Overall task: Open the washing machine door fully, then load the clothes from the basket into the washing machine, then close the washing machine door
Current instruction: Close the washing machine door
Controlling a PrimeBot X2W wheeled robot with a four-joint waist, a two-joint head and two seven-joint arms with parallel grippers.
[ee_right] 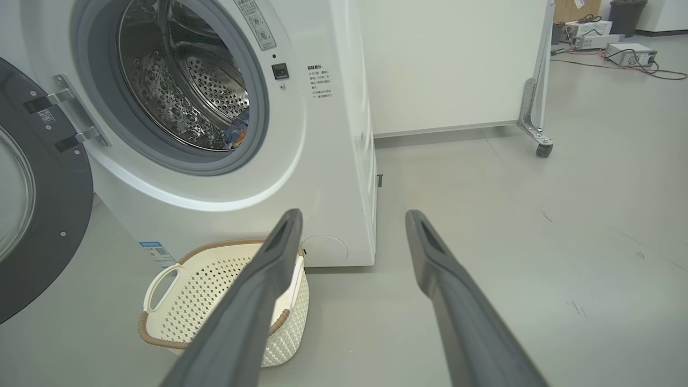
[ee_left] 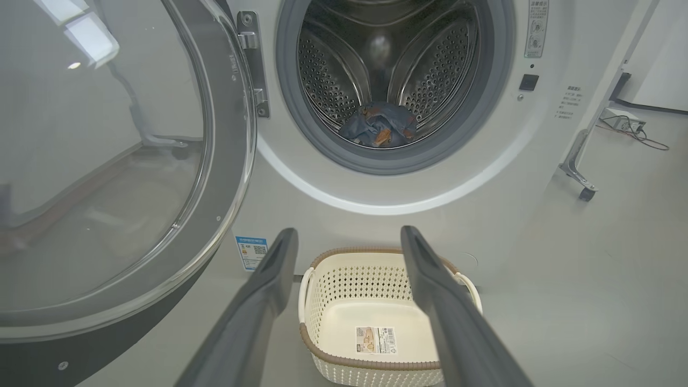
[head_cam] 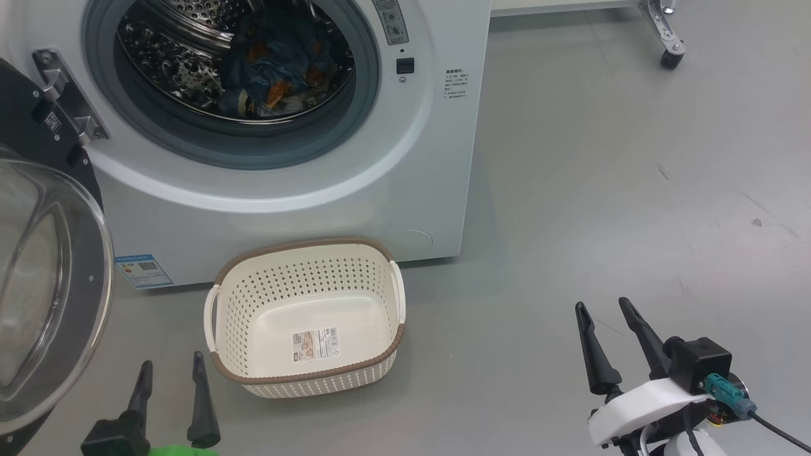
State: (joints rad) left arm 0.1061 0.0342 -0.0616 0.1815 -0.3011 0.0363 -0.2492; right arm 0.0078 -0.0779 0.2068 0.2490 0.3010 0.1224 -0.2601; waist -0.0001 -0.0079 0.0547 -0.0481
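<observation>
Basket [head_cam: 304,278] just right of left gripper [head_cam: 172,360]

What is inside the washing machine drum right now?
A crumpled bundle of blue clothes with orange-brown print lies at the bottom of the steel drum. How many pieces it holds, and anything beneath it, is covered by the bundle itself.
</observation>
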